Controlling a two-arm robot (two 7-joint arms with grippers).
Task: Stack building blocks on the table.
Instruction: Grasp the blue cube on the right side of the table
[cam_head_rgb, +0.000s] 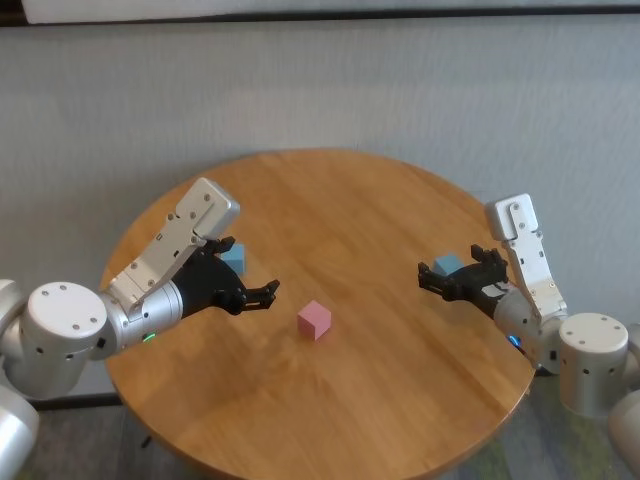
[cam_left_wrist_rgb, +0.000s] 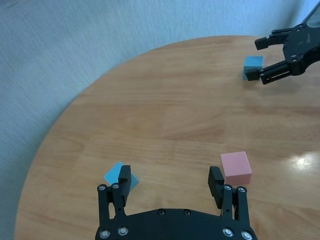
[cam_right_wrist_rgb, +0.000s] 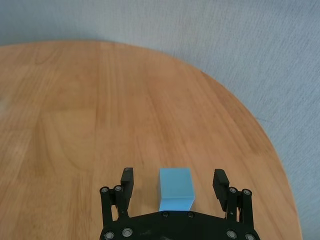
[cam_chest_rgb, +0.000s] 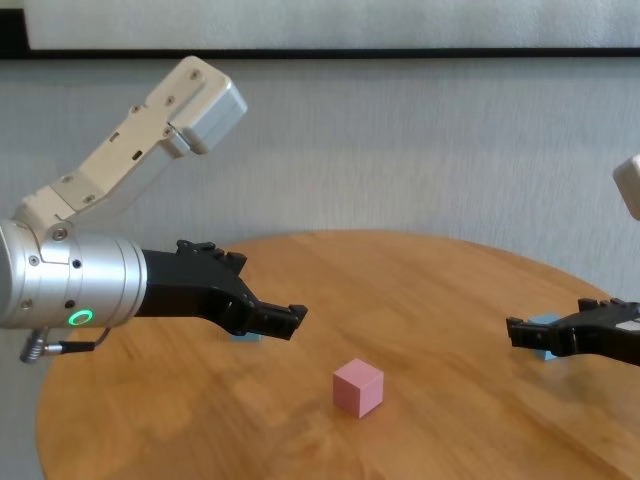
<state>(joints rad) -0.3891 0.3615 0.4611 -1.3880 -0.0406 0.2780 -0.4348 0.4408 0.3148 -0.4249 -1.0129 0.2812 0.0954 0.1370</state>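
Right gripper (cam_right_wrist_rgb: 172, 182) fingers wide open, straddling blue block (cam_right_wrist_rgb: 175, 188) at table (cam_head_rgb: 350, 200) right edge, nothing gripped. Left gripper (cam_left_wrist_rgb: 170, 179) open, empty, between second blue block (cam_left_wrist_rgb: 120, 176) and pink block (cam_head_rgb: 314, 320). Risk: off-centre closure pushes block off edge.

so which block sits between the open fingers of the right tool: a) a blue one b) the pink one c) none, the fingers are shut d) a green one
a: in the right wrist view a blue block sits on the table between the spread fingers of the right tool, while the pink block lies mid-table, apart from it.
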